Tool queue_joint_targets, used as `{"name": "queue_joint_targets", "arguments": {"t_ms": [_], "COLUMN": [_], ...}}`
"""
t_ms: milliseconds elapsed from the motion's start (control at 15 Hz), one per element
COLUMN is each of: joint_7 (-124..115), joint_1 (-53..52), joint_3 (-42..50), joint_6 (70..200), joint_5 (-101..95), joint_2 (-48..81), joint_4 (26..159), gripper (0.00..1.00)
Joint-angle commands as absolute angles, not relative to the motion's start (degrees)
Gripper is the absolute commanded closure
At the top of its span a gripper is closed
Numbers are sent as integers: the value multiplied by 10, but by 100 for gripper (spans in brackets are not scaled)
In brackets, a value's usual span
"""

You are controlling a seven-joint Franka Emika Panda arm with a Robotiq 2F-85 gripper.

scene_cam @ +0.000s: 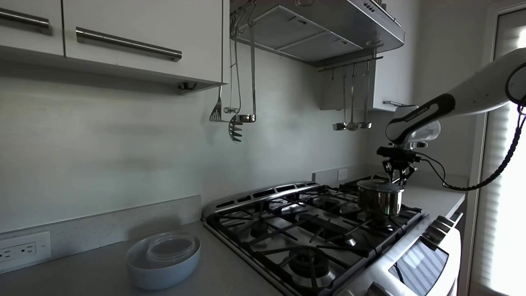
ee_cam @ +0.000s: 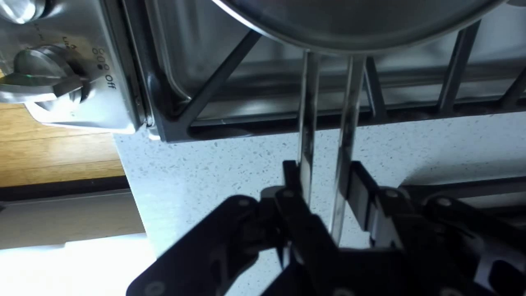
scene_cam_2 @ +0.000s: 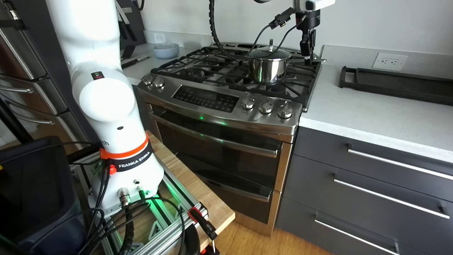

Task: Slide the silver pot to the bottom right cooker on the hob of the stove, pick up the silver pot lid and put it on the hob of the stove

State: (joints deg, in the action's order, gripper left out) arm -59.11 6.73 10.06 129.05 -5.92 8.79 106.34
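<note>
The silver pot (scene_cam: 380,203) stands at the front right of the hob of the stove (scene_cam_2: 212,72), upright in both exterior views, also here (scene_cam_2: 268,71). The silver pot lid (scene_cam_2: 270,53) is on the pot; its rounded edge shows at the top of the wrist view (ee_cam: 361,28). The bottom right cooker (scene_cam_2: 277,88) is mostly hidden under the pot. The pot's base touches the grate. In the wrist view, my gripper (ee_cam: 322,176) has a finger against each outer side of the pot's two-rail handle (ee_cam: 347,123), beyond the hob's side edge.
A white bowl (scene_cam: 162,275) with clear dishes stands on the counter at the hob's far side. A black tray (scene_cam_2: 400,85) lies on the counter right of the stove. Front knobs (scene_cam_2: 265,107) stick out. The hood (scene_cam: 308,37) and hanging utensils (scene_cam: 246,118) are above.
</note>
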Motion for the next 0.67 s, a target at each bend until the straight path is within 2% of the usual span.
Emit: {"name": "queue_joint_targets", "arguments": {"t_ms": [0, 67, 133, 533, 600], "joint_7": [-579, -581, -580, -545, -522], "joint_1": [70, 70, 70, 69, 69], "joint_3": [105, 105, 105, 101, 98], "joint_6": [1294, 1294, 1293, 1279, 1270], "joint_5": [-59, -58, -59, -51, -45], "joint_2": [94, 93, 92, 75, 69], "joint_4": [1055, 1056, 1055, 1044, 1043], "gripper": [92, 42, 41, 0, 0]}}
